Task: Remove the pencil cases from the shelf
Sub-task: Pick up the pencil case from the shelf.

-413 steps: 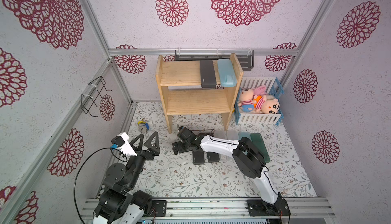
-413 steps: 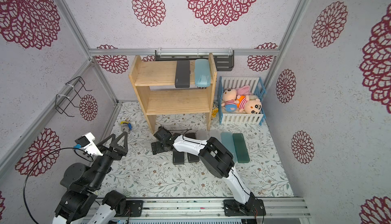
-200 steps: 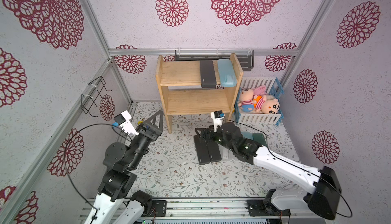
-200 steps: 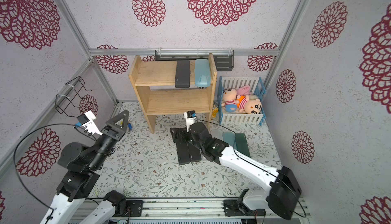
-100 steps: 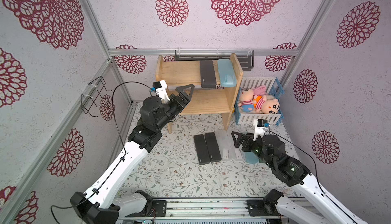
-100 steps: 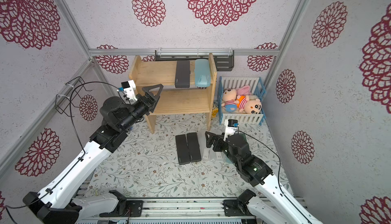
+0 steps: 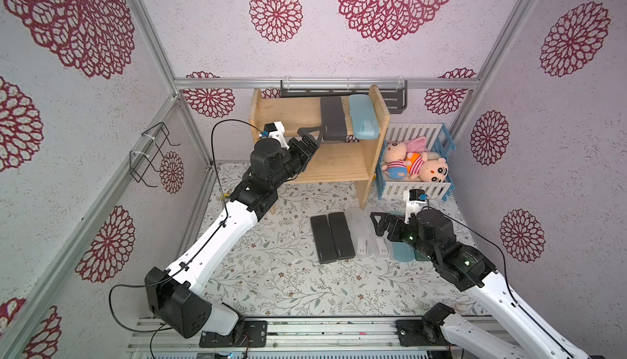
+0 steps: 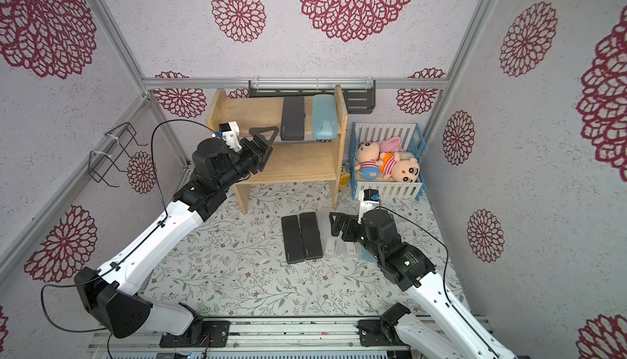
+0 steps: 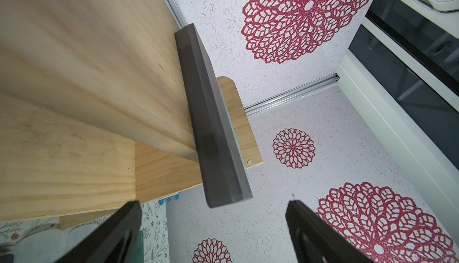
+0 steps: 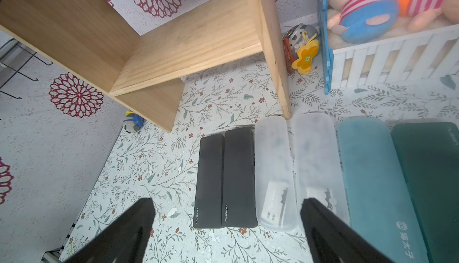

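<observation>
Two pencil cases lie on the top tier of the wooden shelf [image 7: 291, 116]: a dark grey pencil case [image 7: 333, 118] and, just beside it against the side panel, a light blue pencil case [image 7: 363, 116]. Both overhang the front edge. The lower tier is bare.

The left hand [image 7: 310, 136] is raised to the top tier with its fingers spread wide. In the left wrist view the projecting end of the grey case sits at the gap between the fingertips, with clear space on both sides — nothing is gripped.

Six cases lie side by side on the floral-covered desk [image 7: 271, 272] in front of the shelf: a pair of dark grey cases [image 10: 223, 179], a pair of frosted clear cases [image 10: 274, 172], a light blue case [image 10: 370, 174] and a dark green case [image 10: 432, 174].

The right hand [image 7: 380, 227] hovers above this row — over the clear cases in both top views — with its fingers apart and empty.

A white-and-blue crate [image 7: 417, 191] of plush dolls stands beside the shelf.
</observation>
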